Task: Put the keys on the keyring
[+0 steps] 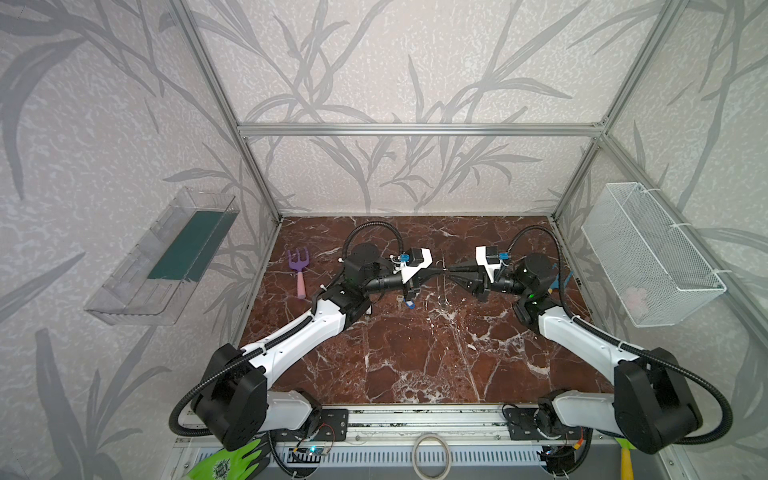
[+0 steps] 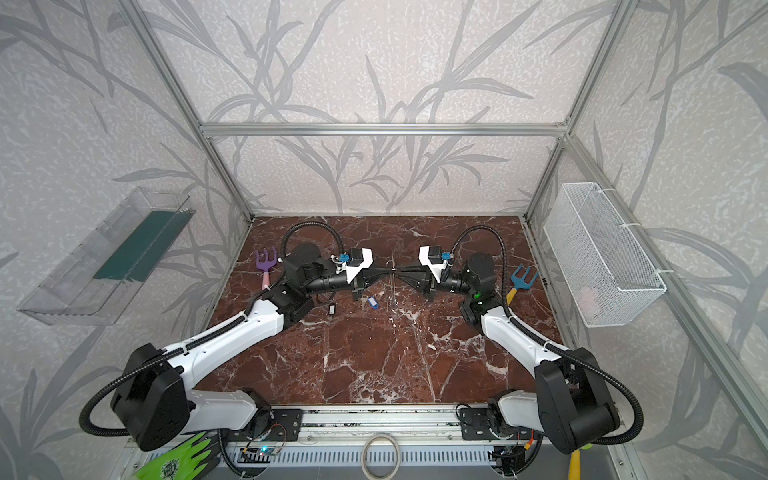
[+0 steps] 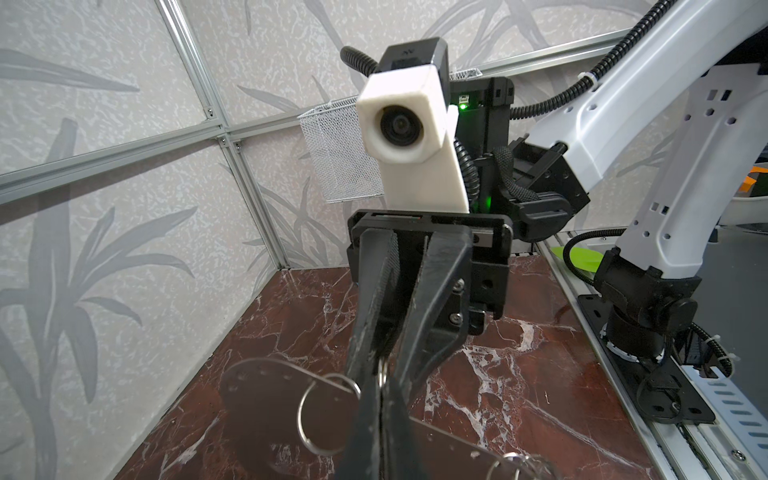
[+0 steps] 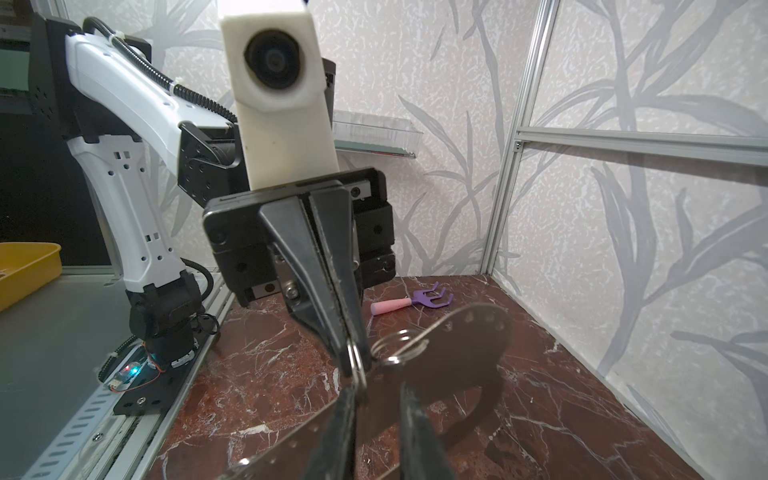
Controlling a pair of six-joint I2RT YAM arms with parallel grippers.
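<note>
1. Right now your brown stone table (image 1: 415, 365) is the biggest thing, and both arms reach out over its middle.
2. Your left claw (image 4: 354, 360) is squeezed tight on a little wire ring (image 4: 360, 376) at the edge of the plate.
3. Your right claw (image 4: 380, 390) faces it, tip to tip. Its two fingers (image 4: 415, 428) stand a bit apart, one on each side of the plate's edge. You cannot tell if they touch it.
4. Your keyring plate (image 3: 266, 399) is held up off the table between the two claws. In both top views it looks like a thin line.
5. Your key with the blue tag (image 2: 372, 302) and your black-and-white key (image 2: 331, 308) lie flat on the table, not on the plate. The blue one is near the plate. The other is farther left, by your left arm.
</note>
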